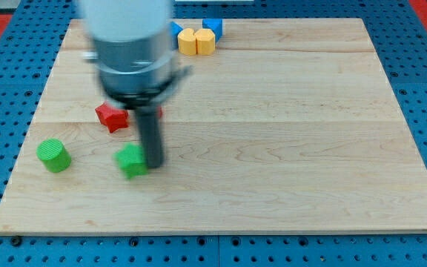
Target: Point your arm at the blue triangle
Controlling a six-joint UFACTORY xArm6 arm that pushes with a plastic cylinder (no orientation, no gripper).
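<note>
My tip (154,165) rests on the wooden board (288,133) at the lower left, touching the right side of a green block (131,160). The blue triangle (176,30) peeks out at the view's top, partly hidden behind the arm body, just left of a yellow block (187,41). It is far from my tip, up the board.
A blue cube (213,27) and a second yellow block (205,41) sit beside the first yellow block at the top. A red star-shaped block (111,116) lies above the green block; another red piece (159,113) hides behind the rod. A green cylinder (53,155) stands at far left.
</note>
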